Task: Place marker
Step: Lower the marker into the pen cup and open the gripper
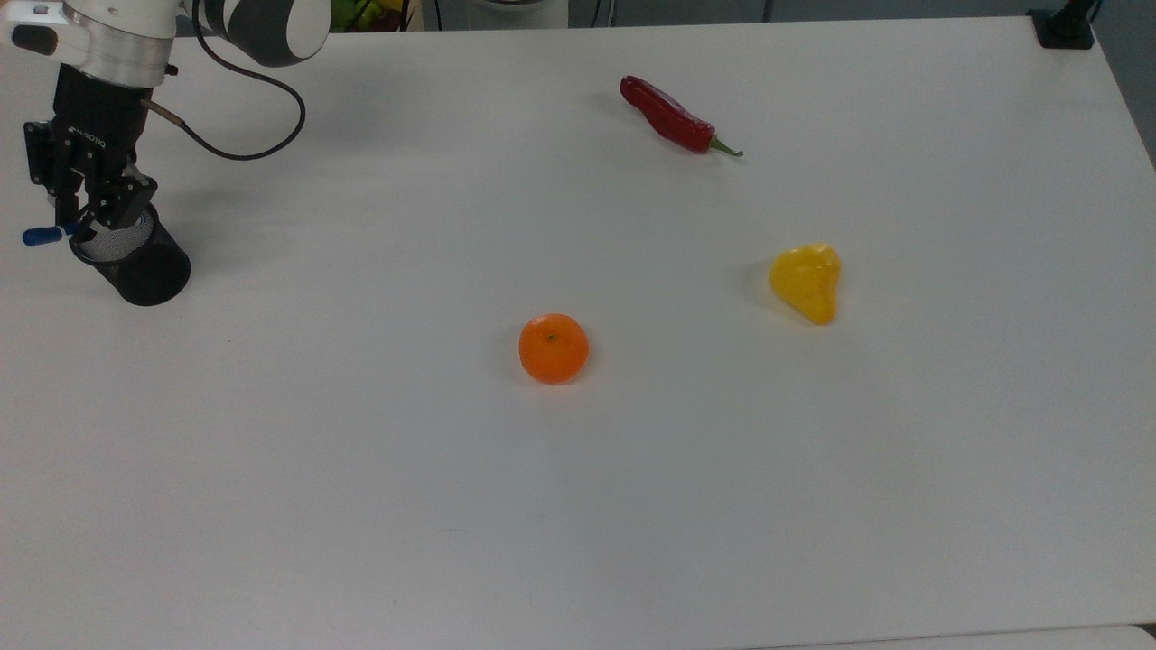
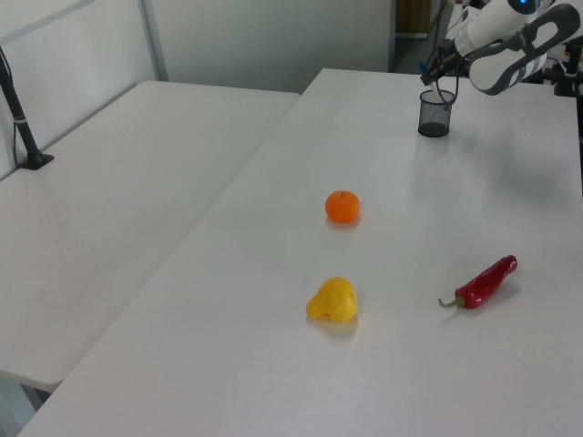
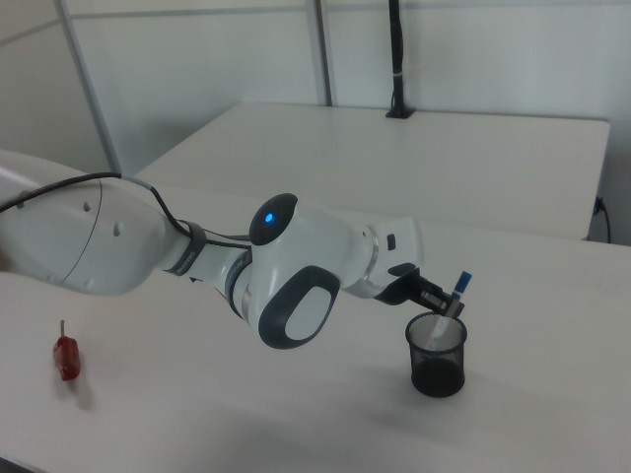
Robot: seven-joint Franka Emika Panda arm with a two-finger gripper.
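Bright, even overhead light; tabletop (image 1: 632, 506) nearly washed white. Soft faint shadows beside orange (image 1: 554, 348) and chilli (image 1: 670, 116). Slight softness throughout, no harsh glare.

You're seeing gripper (image 1: 90, 217) sitting over cup (image 1: 135, 266) rim, marker (image 1: 41, 236) sticking out toward top view's left of jaws.

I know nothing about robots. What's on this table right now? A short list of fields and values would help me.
Gripper: shut on the marker, over the cup's mouth
Marker: tilted, blue cap up, lower end at the cup's opening
Mesh cup: black, upright, near the top view's left edge
Orange: mid-table
Yellow pear-shaped fruit: toward the top view's right of the orange
Red chilli: far side in the top view
Table: white
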